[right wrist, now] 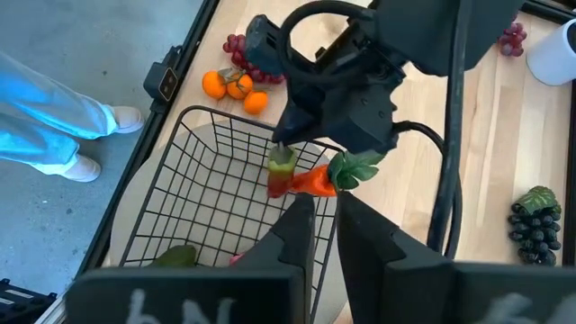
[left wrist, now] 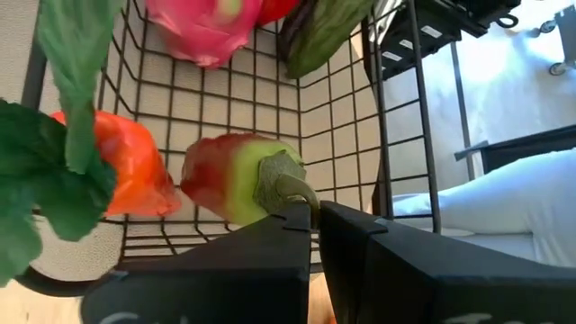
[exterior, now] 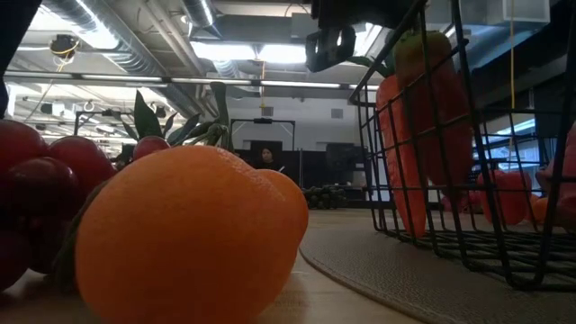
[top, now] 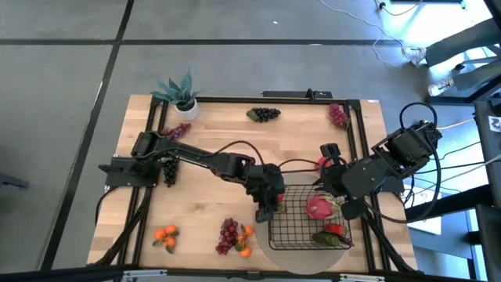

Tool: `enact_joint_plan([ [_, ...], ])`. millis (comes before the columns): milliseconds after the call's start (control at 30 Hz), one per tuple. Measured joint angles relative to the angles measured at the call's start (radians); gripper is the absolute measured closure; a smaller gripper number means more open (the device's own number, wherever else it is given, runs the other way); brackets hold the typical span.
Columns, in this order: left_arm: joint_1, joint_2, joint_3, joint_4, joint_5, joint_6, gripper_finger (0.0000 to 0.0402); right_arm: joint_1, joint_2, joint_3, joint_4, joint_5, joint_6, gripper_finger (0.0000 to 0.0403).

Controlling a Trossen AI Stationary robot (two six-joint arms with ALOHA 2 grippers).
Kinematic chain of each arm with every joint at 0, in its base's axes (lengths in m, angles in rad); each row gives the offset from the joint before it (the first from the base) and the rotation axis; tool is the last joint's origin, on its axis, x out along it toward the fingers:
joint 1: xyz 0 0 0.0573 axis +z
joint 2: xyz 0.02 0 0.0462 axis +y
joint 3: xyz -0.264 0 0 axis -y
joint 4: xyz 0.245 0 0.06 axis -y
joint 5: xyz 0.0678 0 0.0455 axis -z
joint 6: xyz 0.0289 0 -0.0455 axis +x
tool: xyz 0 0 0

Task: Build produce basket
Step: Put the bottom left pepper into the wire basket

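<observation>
Our left gripper [left wrist: 315, 211] is clenched on the stem of a red-and-green pepper [left wrist: 236, 175], which hangs inside the black wire basket [left wrist: 346, 126]; a carrot [left wrist: 130, 166] sits beside it, a pink dragon fruit [left wrist: 202, 27] beyond. Our right gripper's [right wrist: 326, 209] fingers are nearly together, holding nothing, above the basket.

- It looked like a robotics lab or workshop: a wooden table [top: 235, 157] stood on a bare grey concrete floor [top: 63, 78], with loose cables [top: 391, 47] trailing across it.
- Overhead ran exposed ducts [exterior: 117, 36] and strip lights [exterior: 225, 49].
- Dark desks and a seated person [exterior: 266, 157] showed at the back.
</observation>
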Motion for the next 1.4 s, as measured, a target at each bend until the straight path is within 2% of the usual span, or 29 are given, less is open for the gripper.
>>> enact_joint_plan([
  [700, 0.022, 0.000, 0.000, -0.011, 0.008, -0.127, 0.0401, 0.000, 0.000, 0.000, 0.000, 0.000, 0.000, 0.0365],
  [867, 0.029, 0.000, 0.000, -0.011, 0.048, -0.143, 0.0400, 0.000, 0.000, 0.000, 0.000, 0.000, 0.001, 0.0365],
  [1400, 0.034, -0.001, 0.000, -0.011, -0.005, -0.157, 0.0351, 0.000, 0.000, 0.000, 0.000, 0.000, 0.001, 0.0365],
])
